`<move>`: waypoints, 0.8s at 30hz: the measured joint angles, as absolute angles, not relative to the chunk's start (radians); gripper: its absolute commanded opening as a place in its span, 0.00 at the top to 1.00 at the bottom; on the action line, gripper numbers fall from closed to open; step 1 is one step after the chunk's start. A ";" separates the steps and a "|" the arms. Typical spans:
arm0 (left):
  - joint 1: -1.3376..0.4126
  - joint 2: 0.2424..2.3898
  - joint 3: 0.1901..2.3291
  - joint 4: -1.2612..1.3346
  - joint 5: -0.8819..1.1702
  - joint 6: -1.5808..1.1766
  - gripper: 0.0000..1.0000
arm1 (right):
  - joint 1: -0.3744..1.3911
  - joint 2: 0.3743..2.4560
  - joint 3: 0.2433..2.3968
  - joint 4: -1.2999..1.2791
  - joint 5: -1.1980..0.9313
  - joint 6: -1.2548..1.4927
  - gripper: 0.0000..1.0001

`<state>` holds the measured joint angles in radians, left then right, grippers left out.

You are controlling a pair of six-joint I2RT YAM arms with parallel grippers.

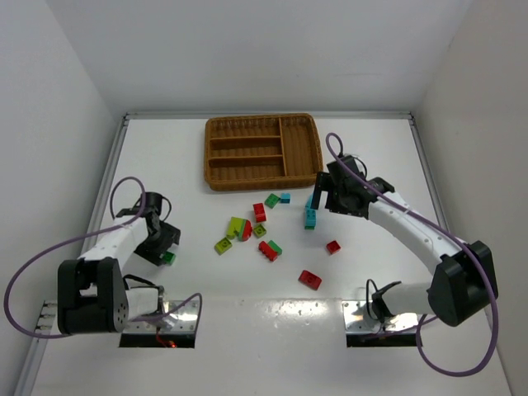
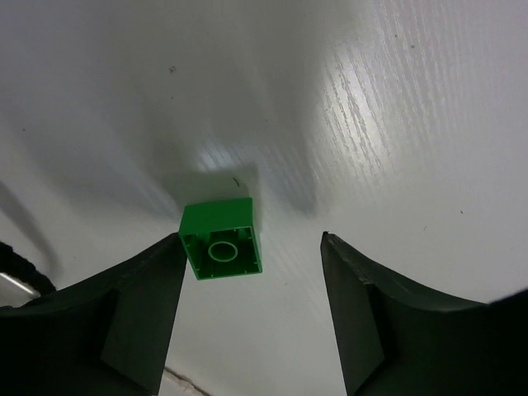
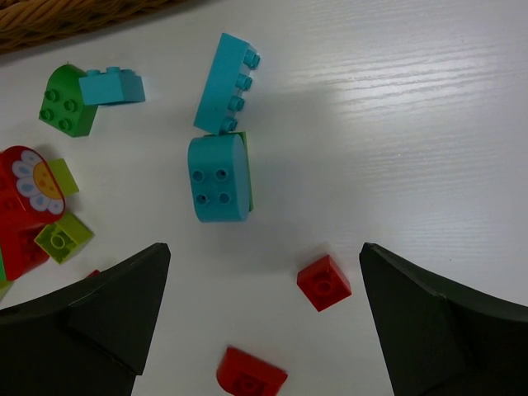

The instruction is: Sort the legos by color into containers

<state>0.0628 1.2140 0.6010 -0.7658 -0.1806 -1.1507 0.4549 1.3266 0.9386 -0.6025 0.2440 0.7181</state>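
Green brick (image 2: 221,241): lay at the left of the white counter (image 1: 371,165), well apart from the other legos (image 1: 268,250). Its hollow underside was up, showing one round tube. It was nearly square, so no long axis could be told.
Left fingers (image 2: 124,330): partly open, astride the green brick. The left one was at the brick's edge, and whether it touched could not be told. The right one was clear of it, and nothing was gripped.
Long teal brick (image 3: 223,82): lay on its side, studs facing right in the right wrist view. Its long axis was steep, leaning from upper right to lower left.
Rounded teal brick (image 3: 219,177): four studs up, long axis near vertical in that view, its top touching the long brick's lower end.
Right fingers (image 3: 99,322): spread wide above the two teal bricks, holding nothing.
Print: a white daisy with a yellow centre on a red brick (image 3: 29,198).
Wicker tray (image 1: 210,157): stood at the far side, three long slots running left to right and one upright slot at the right. The scattered legos lay on the counter on its near side.
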 measured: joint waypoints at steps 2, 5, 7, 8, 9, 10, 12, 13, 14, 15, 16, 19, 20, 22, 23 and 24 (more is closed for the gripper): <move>0.063 1.218 0.589 -0.744 -0.175 -1.157 0.37 | 0.455 1.327 0.939 -0.602 0.241 0.718 0.01; 0.063 1.222 0.566 -0.720 -0.164 -1.161 0.38 | 0.455 1.327 0.939 -0.602 0.237 0.718 0.01; 0.063 1.222 0.550 -0.711 -0.159 -1.164 0.40 | 0.455 1.327 0.939 -0.603 0.235 0.718 0.01; 0.063 1.222 0.543 -0.709 -0.159 -1.166 0.43 | 0.455 1.327 0.939 -0.602 0.234 0.718 0.01; 0.063 1.222 0.538 -0.708 -0.158 -1.168 0.44 | 0.455 1.327 0.939 -0.603 0.234 0.718 0.01; 0.063 1.222 0.536 -0.707 -0.159 -1.169 0.47 | 0.455 1.327 0.939 -0.603 0.234 0.718 0.01; 0.063 1.222 0.535 -0.705 -0.160 -1.169 0.55 | 0.455 1.327 0.939 -0.603 0.234 0.718 0.01; 0.063 1.222 0.535 -0.702 -0.160 -1.169 0.60 | 0.455 1.327 0.939 -0.602 0.234 0.718 0.01; 0.063 1.222 0.535 -0.699 -0.159 -1.170 0.63 | 0.455 1.327 0.939 -0.603 0.234 0.718 0.01; 0.063 1.222 0.536 -0.696 -0.157 -1.168 0.67 | 0.455 1.327 0.939 -0.603 0.234 0.718 0.01; 0.063 1.221 0.536 -0.696 -0.156 -1.163 0.71 | 0.455 1.327 0.939 -0.603 0.234 0.718 0.01; 0.055 1.218 0.552 -0.697 -0.141 -1.155 0.71 | 0.455 1.327 0.939 -0.603 0.234 0.718 0.01; 0.043 1.214 0.570 -0.702 -0.142 -1.150 0.71 | 0.455 1.327 0.939 -0.603 0.234 0.718 0.01; 0.008 1.210 0.638 -0.716 -0.138 -1.131 0.71 | 0.455 1.327 0.939 -0.603 0.234 0.718 0.01; -0.017 1.211 0.690 -0.715 -0.139 -1.118 0.71 | 0.455 1.327 0.939 -0.604 0.234 0.718 0.01; -0.041 1.215 0.745 -0.711 -0.141 -1.104 0.71 | 0.455 1.327 0.939 -0.604 0.234 0.718 0.01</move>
<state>-0.0414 1.2148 0.7448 -0.7113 -0.1413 -1.1038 0.4549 1.3270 0.9386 -0.6037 0.2344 0.7177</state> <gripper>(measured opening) 0.416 0.993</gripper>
